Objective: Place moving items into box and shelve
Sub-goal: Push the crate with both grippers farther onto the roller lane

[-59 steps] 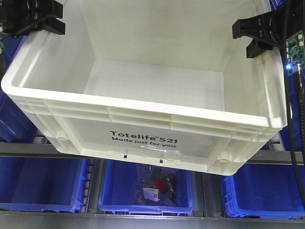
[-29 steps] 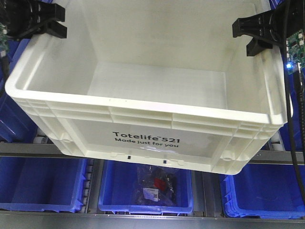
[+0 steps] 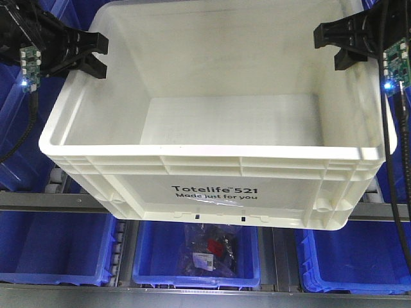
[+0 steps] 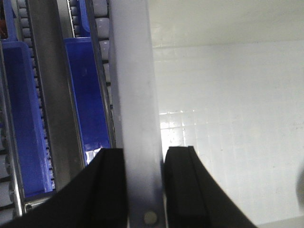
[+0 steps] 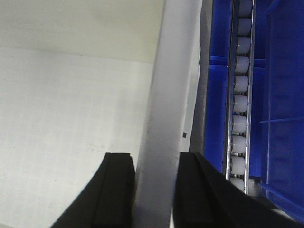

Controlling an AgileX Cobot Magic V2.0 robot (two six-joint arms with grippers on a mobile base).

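The white box (image 3: 212,153), printed "Totelife 521", hangs above the shelf rail, held by both side walls. My left gripper (image 3: 96,54) is shut on the left wall; in the left wrist view its black fingers (image 4: 111,185) pinch that wall (image 4: 133,71). On the opposite side my right gripper (image 3: 332,49) is shut on the right wall, and the right wrist view shows that gripper (image 5: 154,159) straddling the wall (image 5: 171,71). The box floor I can see is bare. The moving items are out of view.
Blue bins (image 3: 54,247) fill the lower shelf; the middle one (image 3: 160,250) holds a clear bag of small parts (image 3: 209,253). A grey metal rail (image 3: 38,200) runs under the box. Roller tracks (image 5: 240,85) and more blue bins flank both sides.
The box has shifted to the right and levelled out. My left gripper moved right and down with it. The right gripper stayed nearly where it was.
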